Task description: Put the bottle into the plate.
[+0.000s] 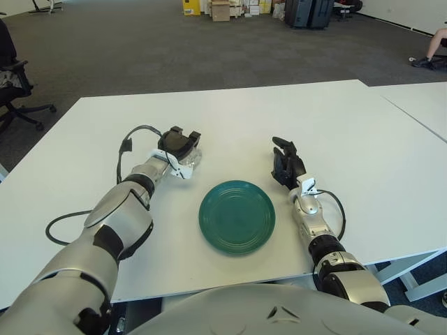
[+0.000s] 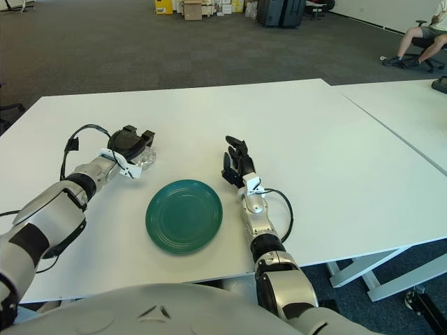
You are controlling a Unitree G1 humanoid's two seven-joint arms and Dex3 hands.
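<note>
Nearest the robot, a dark green plate lies flat on the white counter, close to its front edge and between the two arms. Just right of the plate, the right hand shows above the counter with its black fingers relaxed and pointing away from the robot, holding nothing; whether it touches the surface cannot be told. A black cable loops beside its silver forearm. Farther back and to the left of the plate, the left hand is closed over a clear bottle, its dark fingers curled around the top of the bottle, which sits low at the counter, apart from the plate's rim. Another black cable arches from that wrist, and more cable trails along the counter beside the left arm. Beyond the counter's far edge stretches grey carpet; a black office chair stands at far left, boxes and dark cases line the back of the room, and a seated person's leg shows at upper right beside a second white table.
</note>
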